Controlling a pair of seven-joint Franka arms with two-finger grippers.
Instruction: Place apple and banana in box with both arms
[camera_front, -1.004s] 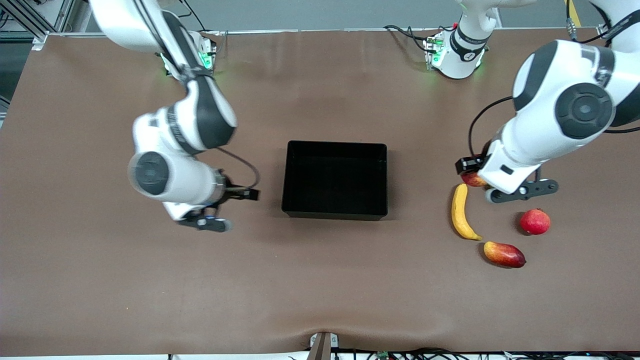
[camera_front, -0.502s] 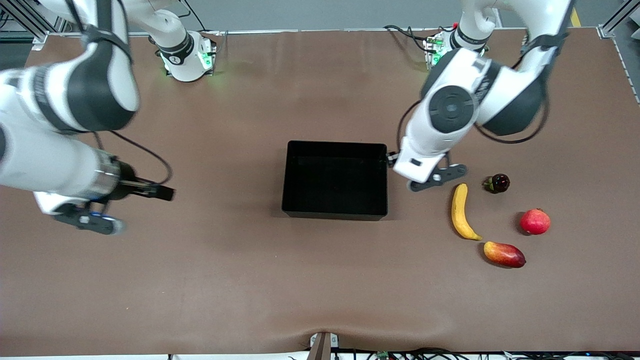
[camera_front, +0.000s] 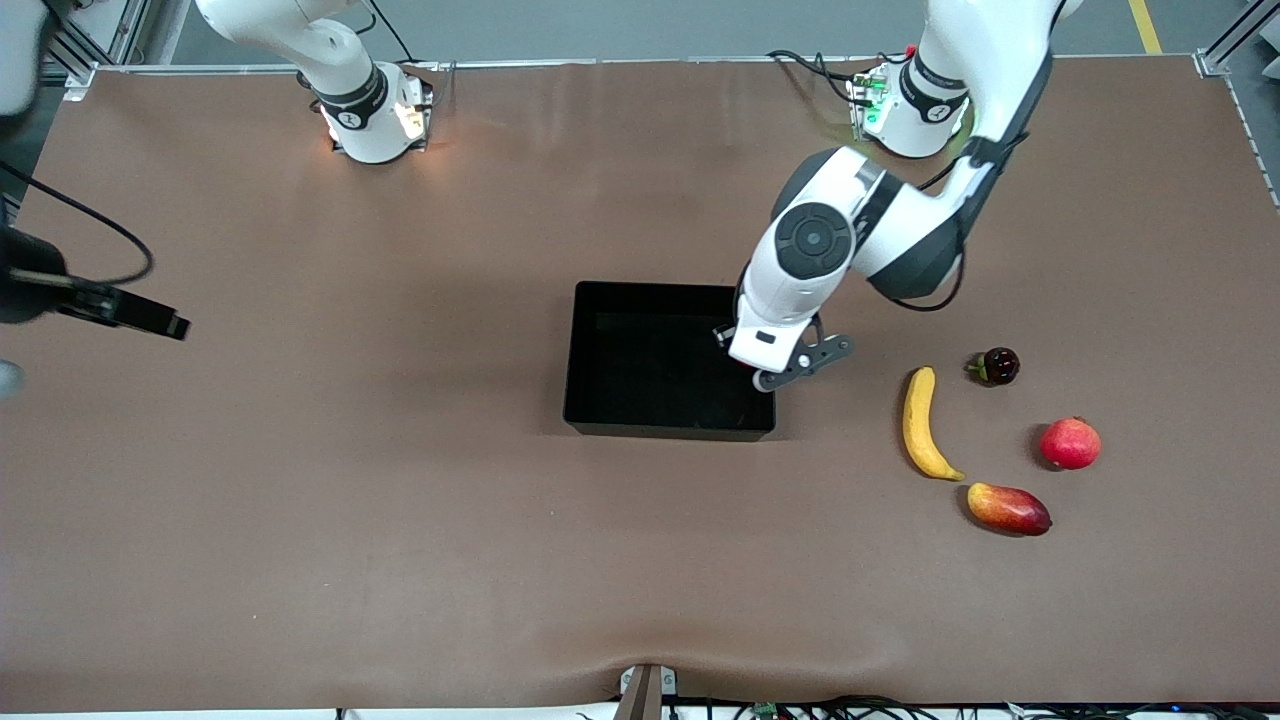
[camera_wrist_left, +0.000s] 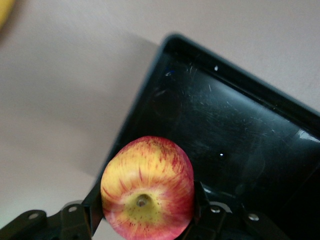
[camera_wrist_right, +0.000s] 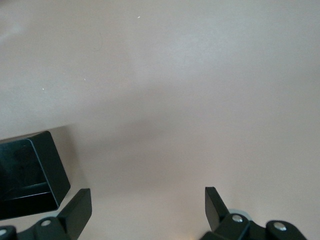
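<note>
The apple (camera_wrist_left: 147, 185), red with yellow streaks, is clamped between the fingers of my left gripper (camera_wrist_left: 147, 206). In the front view the left gripper (camera_front: 765, 377) hangs over the black box (camera_front: 668, 288), at the wall toward the left arm's end, and the hand hides the apple. The box also shows under the apple in the left wrist view (camera_wrist_left: 240, 125). The yellow banana (camera_front: 921, 425) lies on the table beside the box, toward the left arm's end. My right gripper (camera_wrist_right: 147, 199) is open and empty over bare table, with a box corner (camera_wrist_right: 35, 170) beside it.
A dark round fruit (camera_front: 998, 366), a red round fruit with a crown tip (camera_front: 1070, 443) and a red-yellow mango (camera_front: 1008, 508) lie near the banana. The right arm's hand (camera_front: 110, 305) sits at the edge of the front view, at the right arm's end of the table.
The left gripper lifted the apple from the fruit group and carried it over the box. The right arm swung away from the box toward its own end of the table.
</note>
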